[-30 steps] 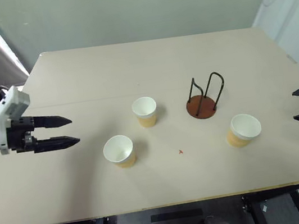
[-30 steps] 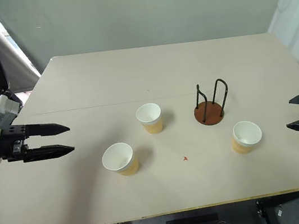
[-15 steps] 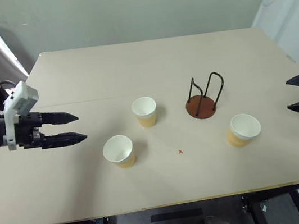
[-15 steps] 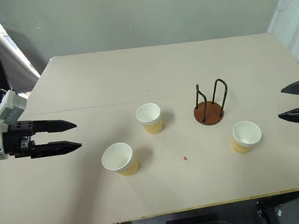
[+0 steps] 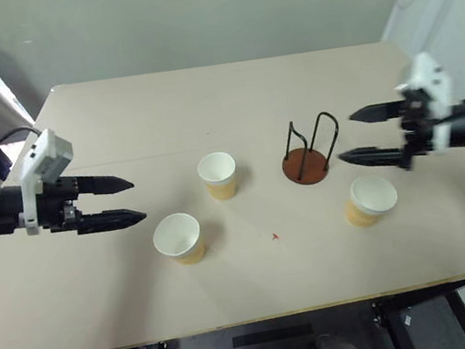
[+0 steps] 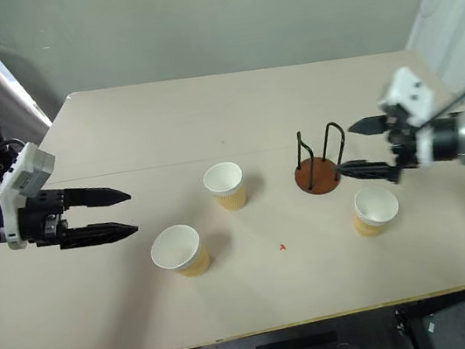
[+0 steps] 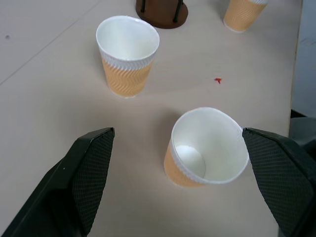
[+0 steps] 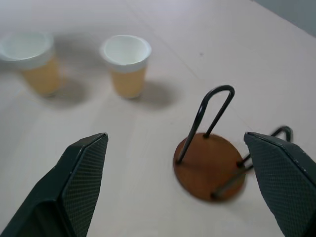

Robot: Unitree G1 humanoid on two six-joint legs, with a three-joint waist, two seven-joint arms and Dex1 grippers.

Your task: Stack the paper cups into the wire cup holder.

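Swinging in from the tabletop's edge, the empty, wide-open right end effector (image 5: 347,138) now risks toppling the wire cup holder (image 5: 305,163) just ahead.

No readable text, labels, brands or numbers on any visible surface.

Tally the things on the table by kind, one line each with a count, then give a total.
Paper cups: 3, at and
Wire cup holder: 1
Total: 4
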